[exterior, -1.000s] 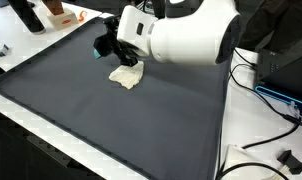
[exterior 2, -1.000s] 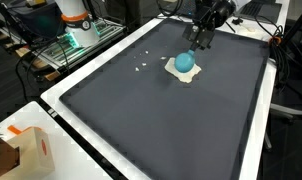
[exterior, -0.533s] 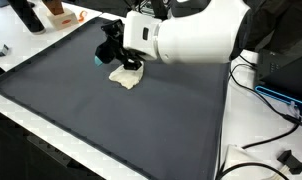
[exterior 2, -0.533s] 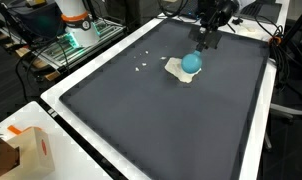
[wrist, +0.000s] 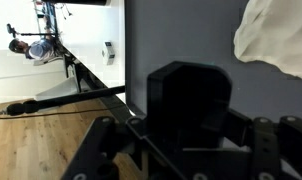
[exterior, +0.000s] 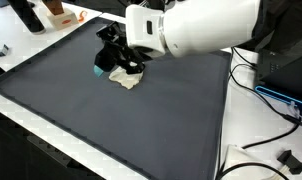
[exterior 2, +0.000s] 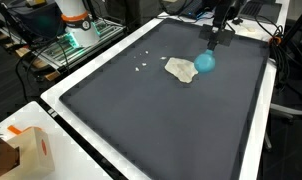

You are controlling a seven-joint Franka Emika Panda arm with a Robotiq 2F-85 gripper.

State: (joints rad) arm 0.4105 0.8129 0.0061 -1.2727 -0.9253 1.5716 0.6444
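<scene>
- One arm works over a dark mat [exterior 2: 161, 120] that covers the table; a white rim [exterior 2: 63, 108] frames the mat on all sides.
- Gripper [exterior 2: 212, 47] is tilted well over near the far edge of the mat, with the wrist above it.
- Claw state: the fingers appear narrowed onto the ball [exterior 2: 205, 63]. The ball sits directly under the fingertips in both exterior views. The contact faces are hidden, so treat this as a judgement.
- Ball position: raised well above the mat, at one edge of the cloth [exterior 2: 178, 69]. In an exterior view, only a teal sliver of the ball [exterior: 98, 70] shows beside the gripper [exterior: 113, 62].
- Reason for the grip: a round ball rolls freely, so a hold likely keeps it fixed.
- Cloth: crumpled, pale, lying loose on the mat with nothing pinning it. The wrist view shows its edge [wrist: 274, 40] off to one side of the gripper body, not between the fingers.
- Small white specks [exterior 2: 141, 67] lie on the mat, well apart from the ball.
- Cables [exterior: 261, 140] run outside the rim, away from the arm.
</scene>
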